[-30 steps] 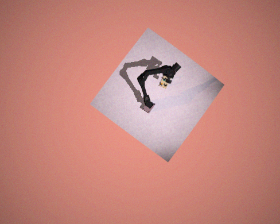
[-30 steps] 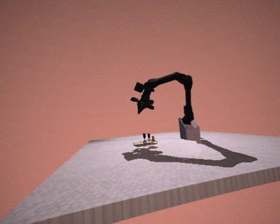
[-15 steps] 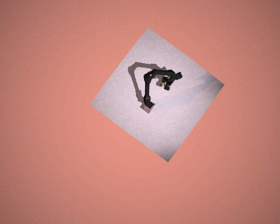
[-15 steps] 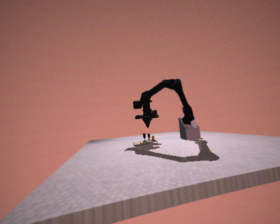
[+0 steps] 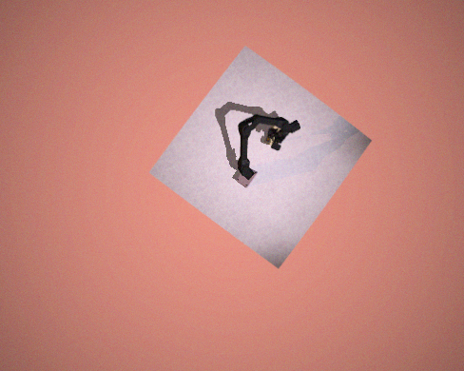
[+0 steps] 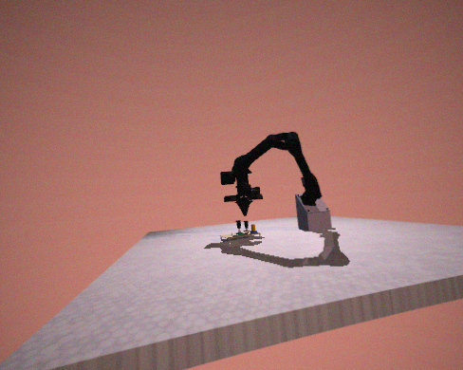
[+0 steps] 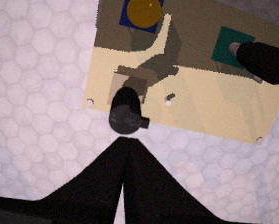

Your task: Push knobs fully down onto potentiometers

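Note:
The tan circuit board (image 7: 205, 110) (image 6: 228, 235) stands on the table. One black knob (image 7: 125, 112) stands high on a shaft over a pale square potentiometer (image 7: 119, 86). The other black knob (image 7: 264, 61) stands raised over a green potentiometer (image 7: 222, 47), with some shaft showing below it. In the exterior view both knobs look raised above the board. My gripper (image 7: 126, 146) (image 6: 245, 215) is shut and empty, pointing down above the board. In the wrist view its tips appear just below the nearer knob; in the exterior view a gap shows between tips and knobs.
An orange round part (image 7: 144, 11) (image 6: 253, 228) on a blue base stands on the board beside the knobs. The arm's base (image 6: 314, 219) (image 5: 244, 179) stands on the table (image 5: 208, 190) (image 6: 175, 294). Arm shadows fall across board and table.

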You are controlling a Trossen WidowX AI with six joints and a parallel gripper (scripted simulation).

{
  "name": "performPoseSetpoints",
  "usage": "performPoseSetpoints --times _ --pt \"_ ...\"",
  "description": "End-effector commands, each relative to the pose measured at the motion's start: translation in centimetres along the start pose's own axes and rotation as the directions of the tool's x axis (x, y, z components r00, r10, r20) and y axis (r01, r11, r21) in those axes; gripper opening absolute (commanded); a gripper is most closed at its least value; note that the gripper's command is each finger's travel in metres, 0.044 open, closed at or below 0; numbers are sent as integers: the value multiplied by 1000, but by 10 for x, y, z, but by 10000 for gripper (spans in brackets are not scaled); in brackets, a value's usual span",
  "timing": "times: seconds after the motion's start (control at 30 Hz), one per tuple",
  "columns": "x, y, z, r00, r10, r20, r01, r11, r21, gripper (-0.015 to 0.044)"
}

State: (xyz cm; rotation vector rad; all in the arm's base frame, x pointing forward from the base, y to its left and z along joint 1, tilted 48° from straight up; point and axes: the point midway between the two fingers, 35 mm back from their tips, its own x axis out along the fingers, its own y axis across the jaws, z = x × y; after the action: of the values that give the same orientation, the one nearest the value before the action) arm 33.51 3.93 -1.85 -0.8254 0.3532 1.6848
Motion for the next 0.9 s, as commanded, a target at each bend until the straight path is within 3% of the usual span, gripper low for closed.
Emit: performPoseSetpoints --times 0.0,0.87 --pt "7 1 1 1000 3 6 -3 1000 6 0" --pt "21 1 1 1000 3 6 -3 1000 6 0"
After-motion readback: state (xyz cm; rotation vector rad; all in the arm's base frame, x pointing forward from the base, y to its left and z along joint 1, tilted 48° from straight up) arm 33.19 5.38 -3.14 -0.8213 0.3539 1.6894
